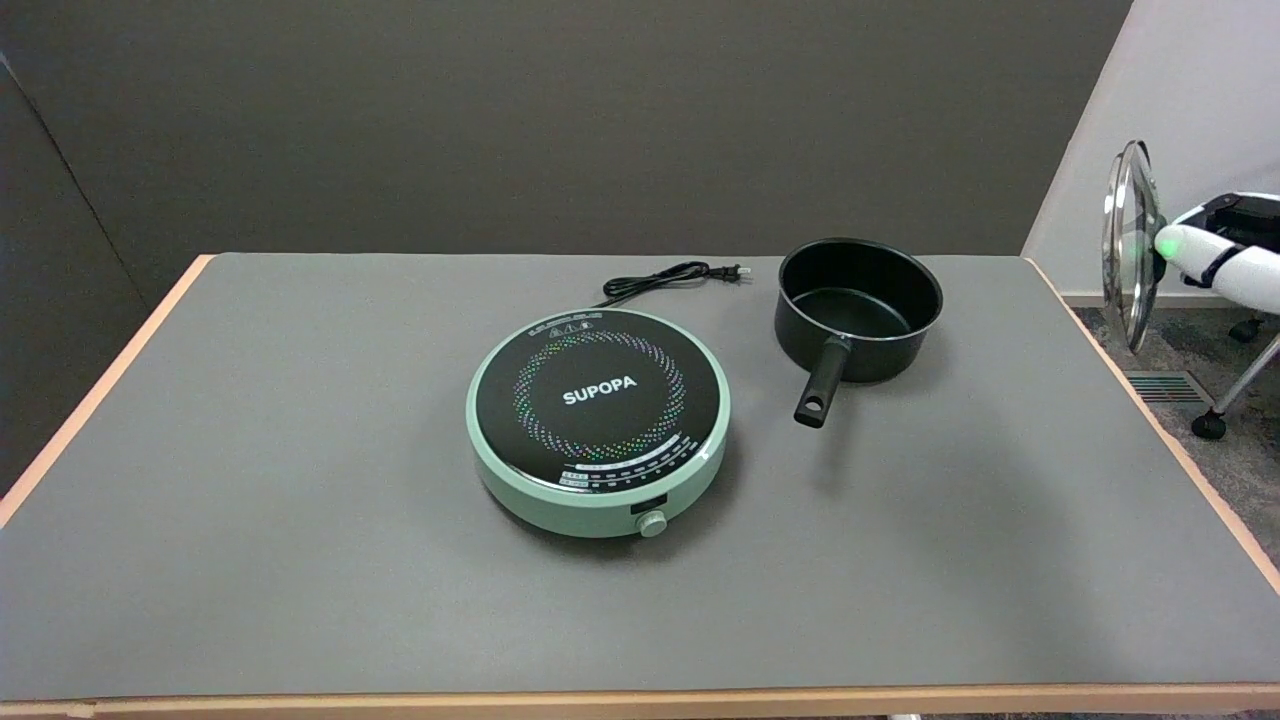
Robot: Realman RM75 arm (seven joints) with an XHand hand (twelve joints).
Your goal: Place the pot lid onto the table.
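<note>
One grey surface [300,560] with peach-coloured edging fills most of the frame before a dark wall. Centre: a green SUPOPA induction cooker [598,420], its black cord [665,278] behind. Just right stands an open black saucepan [858,308]. At far right, beyond the surface's edge, the right hand [1215,250] grips the glass pot lid [1130,245], held nearly upright in air.

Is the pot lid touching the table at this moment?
Apart. The head view shows the pot lid held on edge in the air by the right robot hand, beyond the table's right edge, with floor visible beneath it.
</note>
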